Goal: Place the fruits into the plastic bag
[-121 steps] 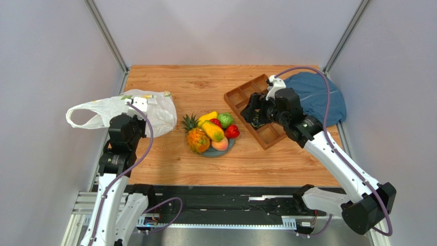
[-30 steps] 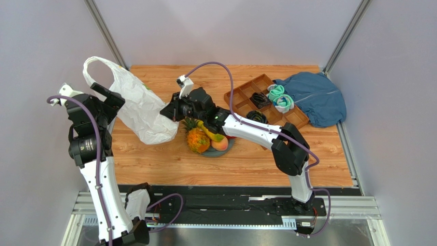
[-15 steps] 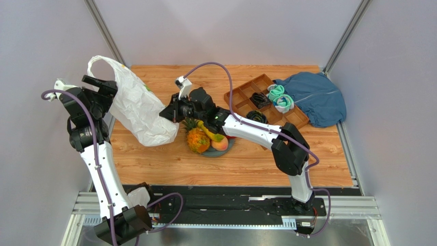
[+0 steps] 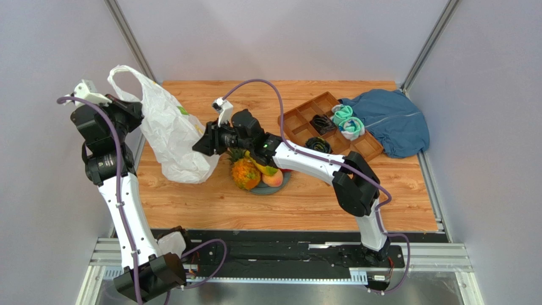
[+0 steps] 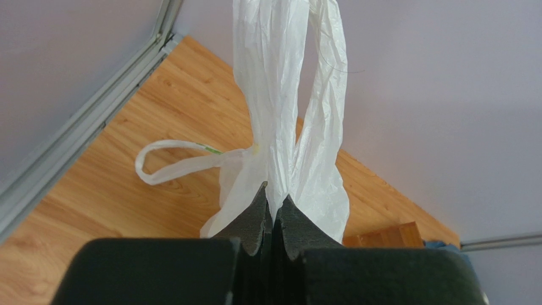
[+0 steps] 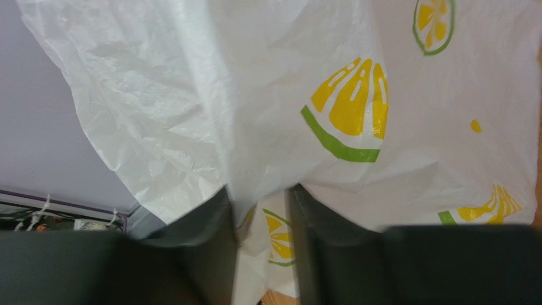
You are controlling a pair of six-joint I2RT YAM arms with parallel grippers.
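The left gripper [image 5: 273, 206] has just closed tight on a handle of the plastic bag [image 4: 172, 136], which hangs at the left. The right gripper [image 6: 261, 213] now loosens, its fingers slightly apart around the film. I think loading can begin: the fruits [image 4: 257, 168] lie just right of the bag

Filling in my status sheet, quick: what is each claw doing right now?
Left claw: closed, pinching the thin white citrus-printed plastic bag.
Right claw: partly open, that bag's film loose in the gap.
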